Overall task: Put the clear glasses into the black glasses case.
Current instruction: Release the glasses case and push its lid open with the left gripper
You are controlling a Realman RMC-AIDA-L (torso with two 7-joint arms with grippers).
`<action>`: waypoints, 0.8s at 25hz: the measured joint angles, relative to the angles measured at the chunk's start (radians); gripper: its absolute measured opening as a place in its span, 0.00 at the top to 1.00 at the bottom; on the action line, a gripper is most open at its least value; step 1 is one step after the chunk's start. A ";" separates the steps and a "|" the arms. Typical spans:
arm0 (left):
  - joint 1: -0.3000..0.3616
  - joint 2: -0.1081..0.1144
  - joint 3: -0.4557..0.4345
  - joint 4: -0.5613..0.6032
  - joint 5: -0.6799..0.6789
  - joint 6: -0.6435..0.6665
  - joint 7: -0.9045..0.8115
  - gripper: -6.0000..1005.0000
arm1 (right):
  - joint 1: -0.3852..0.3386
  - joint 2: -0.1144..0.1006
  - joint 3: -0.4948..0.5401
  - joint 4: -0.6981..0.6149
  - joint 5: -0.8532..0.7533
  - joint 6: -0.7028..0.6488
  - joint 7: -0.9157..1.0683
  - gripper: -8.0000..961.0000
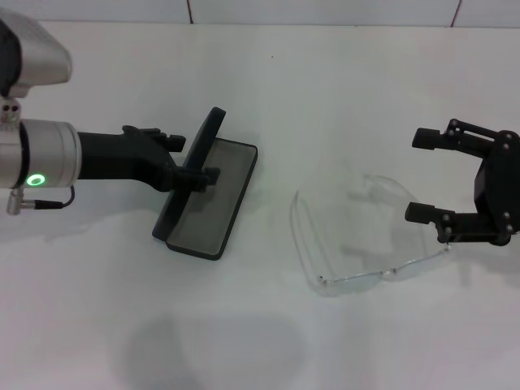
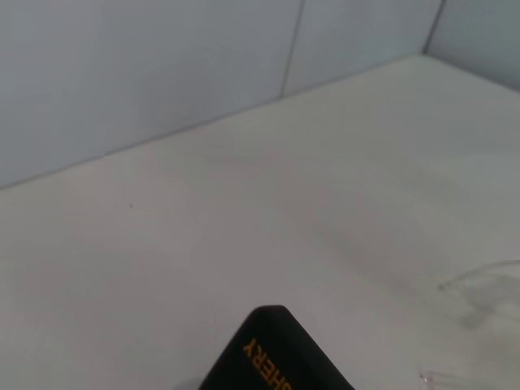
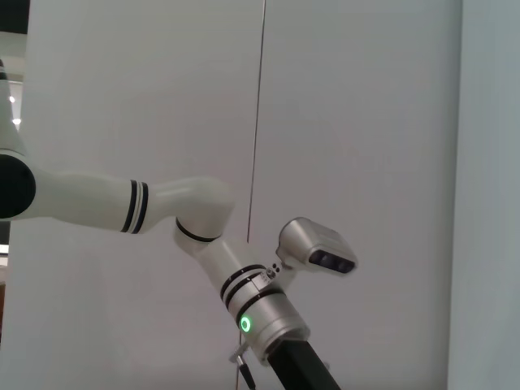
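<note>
The black glasses case (image 1: 218, 193) lies open left of centre, its grey lining facing up and its lid (image 1: 188, 175) standing on edge. My left gripper (image 1: 192, 159) is open around that lid, one finger on each side. In the left wrist view only a lid corner (image 2: 273, 356) with orange lettering shows. The clear glasses (image 1: 359, 277) rest on the table to the right of the case, arms unfolded; they appear faintly as the clear glasses (image 2: 486, 281) in the left wrist view. My right gripper (image 1: 413, 175) hovers open at their right end, holding nothing.
The white table (image 1: 260, 81) meets a tiled wall (image 1: 325, 10) at the back. The right wrist view looks across at my left arm (image 3: 264, 313) against a pale wall, with the table out of view.
</note>
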 joint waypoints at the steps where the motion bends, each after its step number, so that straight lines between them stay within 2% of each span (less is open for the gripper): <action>1: -0.002 0.000 0.010 0.000 0.005 -0.004 -0.005 0.13 | -0.002 0.000 0.000 -0.006 0.000 0.000 0.000 0.12; 11: -0.022 0.001 0.031 -0.001 0.042 -0.015 -0.035 0.13 | -0.003 0.004 0.000 -0.014 0.000 0.000 0.001 0.12; 16: -0.029 0.000 0.032 -0.016 0.056 -0.022 -0.035 0.29 | -0.005 0.007 0.000 -0.014 0.000 0.000 0.001 0.12; 19: -0.032 0.000 0.032 -0.022 0.057 -0.039 -0.033 0.48 | -0.011 0.007 0.001 -0.014 0.000 0.000 0.001 0.12; 20: -0.033 0.000 0.032 -0.023 0.057 -0.042 -0.032 0.50 | -0.013 0.007 0.001 -0.014 0.000 0.000 0.000 0.12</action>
